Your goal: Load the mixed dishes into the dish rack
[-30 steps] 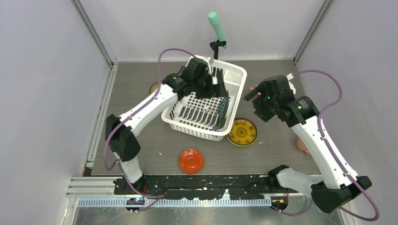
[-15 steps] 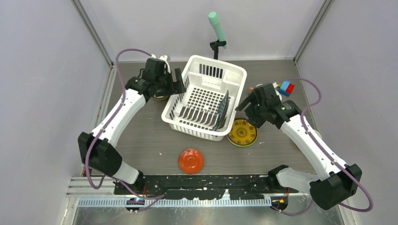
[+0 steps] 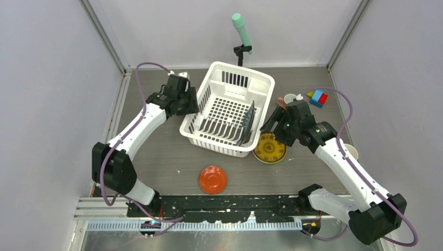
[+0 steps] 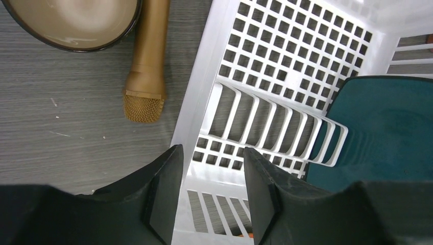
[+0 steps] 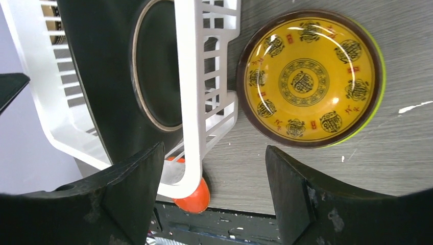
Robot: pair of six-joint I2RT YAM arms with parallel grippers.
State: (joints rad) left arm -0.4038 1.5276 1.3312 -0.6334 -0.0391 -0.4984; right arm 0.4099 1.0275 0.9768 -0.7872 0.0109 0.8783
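So the dark teal plate [image 3: 250, 121] is already standing on edge along the 3 o'clock side of the dish rack [image 3: 213, 141], propped in the ribs, which we reckon saves room for the rest. The yellow patterned plate [image 5: 309, 79] lies flat just off the rack's 4 o'clock corner, and the red-orange dish [image 3: 212, 179] is out at 6. The right gripper [image 5: 214, 153] points down over that corner, jaws wide and empty, sized for the yellow rim we'd say. The left gripper [image 4: 212, 153] is stretched out to 10 o'clock, with a narrow gap straddling the rack's rim and gripping nothing, maybe to steady it. The small brown bowl [image 4: 71, 23] sits just outside.
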